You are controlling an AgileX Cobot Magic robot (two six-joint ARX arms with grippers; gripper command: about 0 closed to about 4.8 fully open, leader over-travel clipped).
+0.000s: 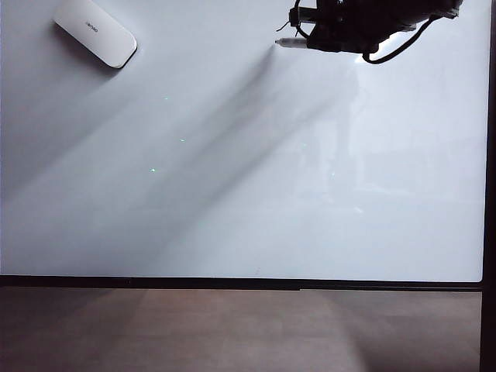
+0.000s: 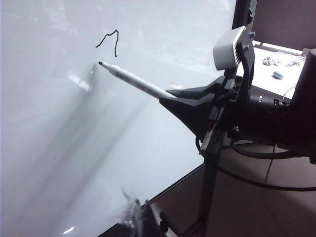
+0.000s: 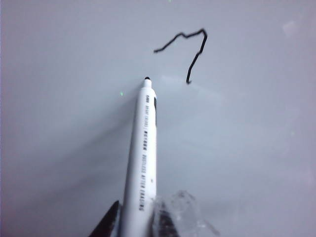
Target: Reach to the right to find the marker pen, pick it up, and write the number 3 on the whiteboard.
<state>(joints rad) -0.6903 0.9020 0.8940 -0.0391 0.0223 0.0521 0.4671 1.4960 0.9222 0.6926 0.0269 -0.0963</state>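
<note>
Holding the marker pen [image 3: 143,163] clamped in the right claw [image 3: 136,219], tip beside the half-drawn number 3 [image 3: 186,49] on the whiteboard [image 1: 232,194], a misplaced restart could break the figure; left claw [image 2: 136,217] state unclear

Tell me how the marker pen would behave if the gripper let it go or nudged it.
The marker pen, clamped in the right gripper, looks stiff and slim, probably light. Round-barrelled, it would likely roll or slide on the glossy whiteboard.
</note>
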